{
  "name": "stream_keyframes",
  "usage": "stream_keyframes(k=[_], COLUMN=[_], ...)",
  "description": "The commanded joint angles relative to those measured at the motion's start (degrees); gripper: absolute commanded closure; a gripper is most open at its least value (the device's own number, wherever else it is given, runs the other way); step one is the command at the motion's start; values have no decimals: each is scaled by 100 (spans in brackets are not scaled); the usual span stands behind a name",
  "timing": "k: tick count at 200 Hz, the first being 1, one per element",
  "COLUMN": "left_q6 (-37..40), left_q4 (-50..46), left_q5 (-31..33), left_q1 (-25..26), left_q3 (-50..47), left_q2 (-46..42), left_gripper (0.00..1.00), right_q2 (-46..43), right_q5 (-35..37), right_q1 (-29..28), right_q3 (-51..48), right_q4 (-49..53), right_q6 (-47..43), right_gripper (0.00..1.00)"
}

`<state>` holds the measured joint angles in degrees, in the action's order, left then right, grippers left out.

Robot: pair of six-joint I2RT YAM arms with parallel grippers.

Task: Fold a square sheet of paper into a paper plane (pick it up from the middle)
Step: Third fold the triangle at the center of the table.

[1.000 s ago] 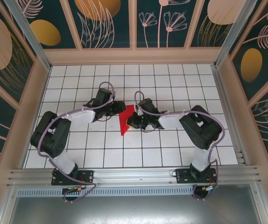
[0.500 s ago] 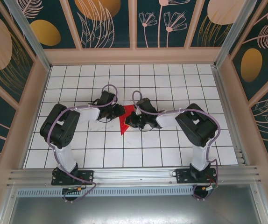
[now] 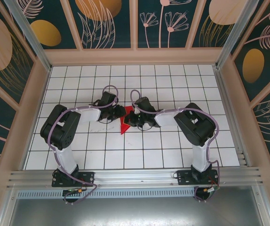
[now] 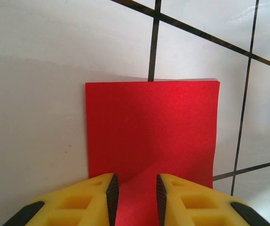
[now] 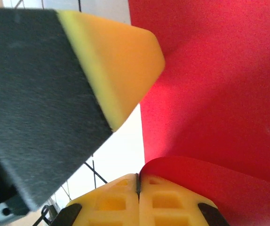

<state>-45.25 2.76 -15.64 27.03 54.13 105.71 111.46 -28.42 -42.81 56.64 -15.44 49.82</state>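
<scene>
From above, you see both arms reaching in to meet over the middle of the white gridded table [image 3: 172, 84]. The red sheet of paper [image 3: 123, 126] lies there, partly folded, with a point towards the near edge. The left gripper [image 3: 120, 113] is at its left upper side and the right gripper [image 3: 131, 119] is at its right side. The two are almost touching. From this height you cannot read how either pair of jaws stands.

In your left wrist view, the red sheet of paper [image 4: 154, 122] shows as a flat rectangle on the table [image 4: 41, 56], with a black grid line running out from under its far edge. The left gripper [image 4: 135, 197] sits over the near edge. Its yellow fingers with dark pads [image 4: 112, 193] stand a narrow gap apart. Red paper with a slanting crease fills that gap, so the jaws are parted, not clamped.

In your right wrist view, the right gripper [image 5: 138, 188] has its yellow fingers pressed together. A curled flap of the red sheet of paper [image 5: 210, 84] runs into the seam, so it is pinching the paper. One yellow finger [image 5: 111, 56] of the left gripper looms close at the upper left.
</scene>
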Motion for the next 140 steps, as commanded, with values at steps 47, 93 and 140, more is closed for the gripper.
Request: stream_keyframes(k=[47, 93, 140], left_q6=[78, 71, 64], left_q4=[-288, -285, -277], left_q5=[-18, -36, -52], left_q1=[9, 13, 11], left_q3=[1, -43, -40], left_q2=[99, 90, 103], left_gripper=[68, 68, 68], right_q2=[109, 174, 248], right_q5=[-56, -79, -127], right_q1=[-72, -79, -105], right_q3=[147, 216, 286], right_q4=[463, 424, 478], right_q6=[-356, -374, -448], right_gripper=[100, 100, 100])
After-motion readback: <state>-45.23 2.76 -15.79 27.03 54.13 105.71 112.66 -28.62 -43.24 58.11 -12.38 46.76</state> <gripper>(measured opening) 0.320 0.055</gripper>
